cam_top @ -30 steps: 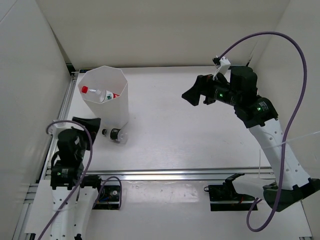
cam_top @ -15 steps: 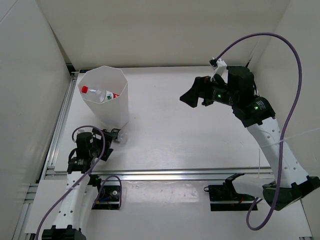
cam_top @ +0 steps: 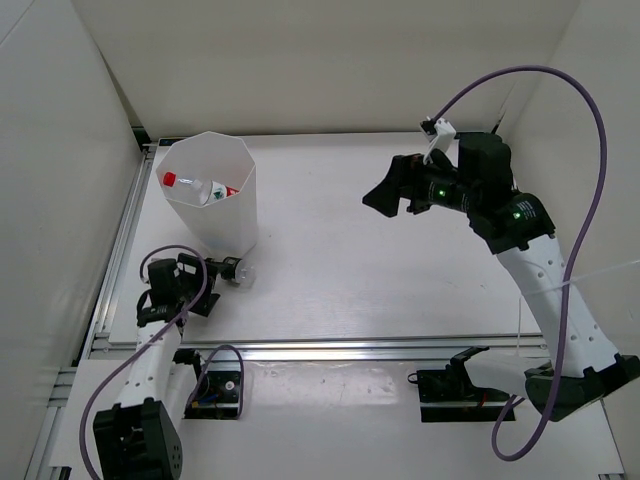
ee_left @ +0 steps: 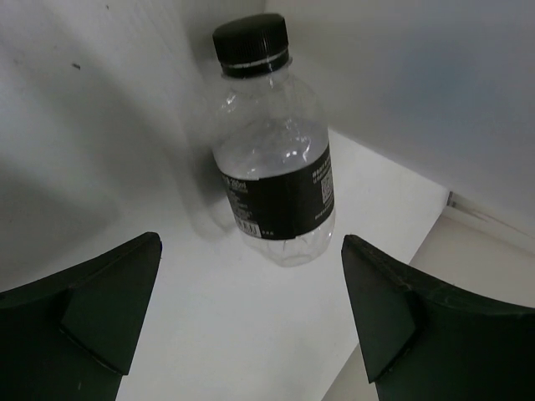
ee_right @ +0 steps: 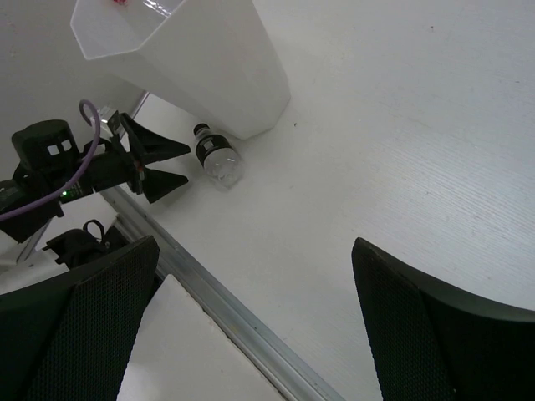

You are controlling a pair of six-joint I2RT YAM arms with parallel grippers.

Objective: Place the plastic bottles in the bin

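Unreadably small print marks the black-capped bottle (ee_left: 272, 159); jaws of left gripper (ee_left: 251, 251) and right gripper (ee_right: 255, 246) spread.

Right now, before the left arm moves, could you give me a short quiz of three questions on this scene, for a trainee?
1. True or false: the left gripper is shut on the black-capped bottle.
2. Where is the red-capped bottle? A) in the bin B) on the table C) on the rail
3. Fill in: the black-capped bottle lies beside the ___.
Key: 1 false, its jaws are open; 2 A; 3 bin.
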